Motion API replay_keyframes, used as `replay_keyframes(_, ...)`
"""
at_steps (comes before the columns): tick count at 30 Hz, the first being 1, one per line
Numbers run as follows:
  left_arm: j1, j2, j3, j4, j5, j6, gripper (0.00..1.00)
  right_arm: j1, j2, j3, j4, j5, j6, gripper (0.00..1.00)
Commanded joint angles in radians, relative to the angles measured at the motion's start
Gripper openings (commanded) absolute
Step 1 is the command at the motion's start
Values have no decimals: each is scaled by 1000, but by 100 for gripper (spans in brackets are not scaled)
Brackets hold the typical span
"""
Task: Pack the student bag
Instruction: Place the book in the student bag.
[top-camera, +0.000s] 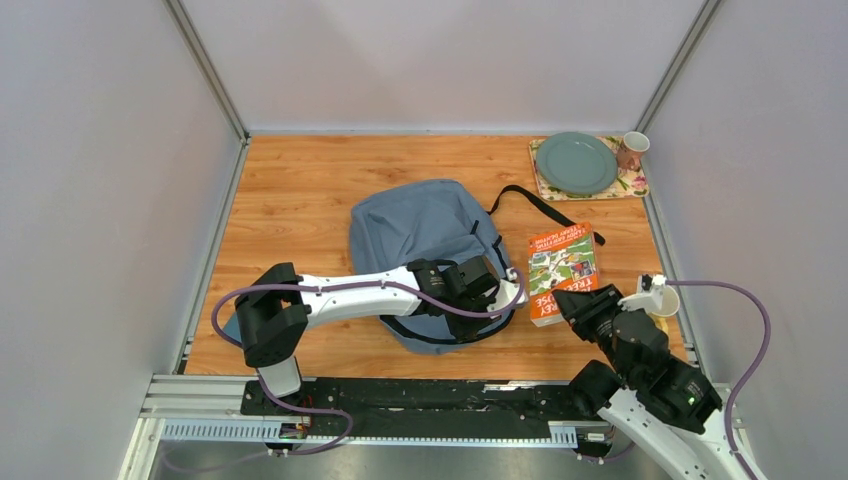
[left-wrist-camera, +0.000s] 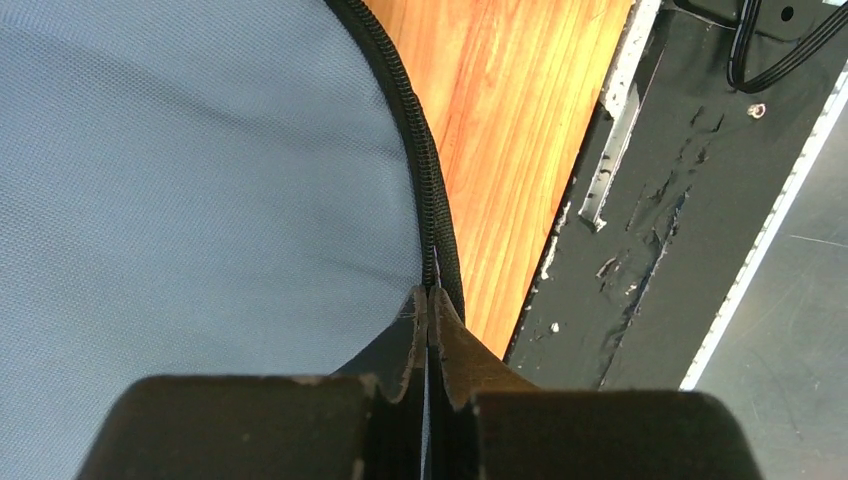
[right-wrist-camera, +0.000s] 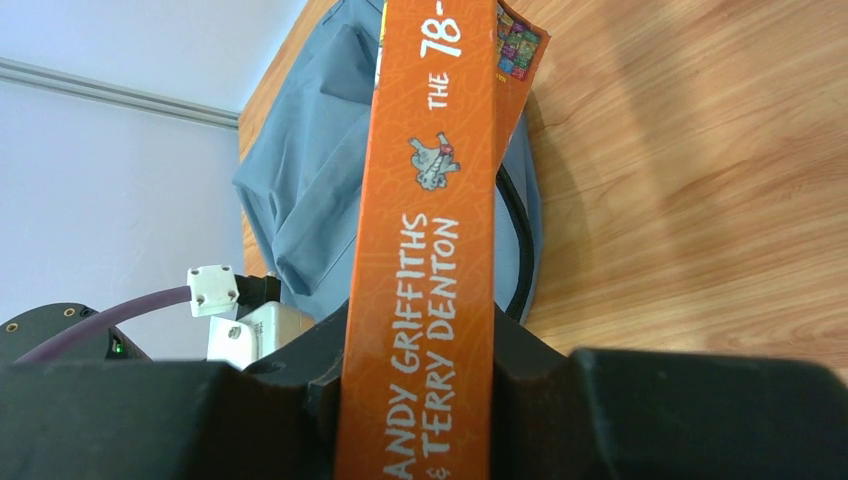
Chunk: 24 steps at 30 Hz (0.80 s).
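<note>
Trouble seen from above first: the bag (top-camera: 420, 225) lies flat in the middle of the counter (top-camera: 300, 190). My left jaws sit at its near right edge, and my right jaws hold the near end of the book (top-camera: 560, 265) just beside it. No mouth gapes, so the book could jam against fabric.

Left wrist: jaws pinched tight on the bag's edge by the zip (left-wrist-camera: 420, 150); so thin a hold may slip.

Right wrist: jaws clamp the book's spine, and it could pivot when lifted.
</note>
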Motion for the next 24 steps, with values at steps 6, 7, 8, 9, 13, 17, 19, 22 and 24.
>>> replay_keyframes(6,-6,-13,31,23,18,-14,25,1,-40,21,64,59,28,0)
replay_keyframes(7,-6,-9,35,20,29,-18,28,3,-41,22,62,59,28,0)
replay_keyframes(8,-6,-6,35,22,52,-20,33,3,-41,22,61,61,29,0)
replay_keyframes(9,-6,-4,35,25,60,-26,34,1,-40,22,61,61,29,0)
replay_keyframes(13,-4,8,33,48,83,-44,37,3,-41,19,61,62,32,0)
replay_keyframes(17,-6,10,36,48,80,-46,26,3,-41,21,54,61,29,0)
replay_keyframes(19,-6,2,33,58,74,-52,24,1,-43,24,47,61,28,0)
replay_keyframes(22,-6,-6,27,75,78,-55,14,1,-52,26,36,67,29,0)
replay_keyframes(24,-6,-4,30,75,80,-51,5,3,-59,27,33,72,29,0)
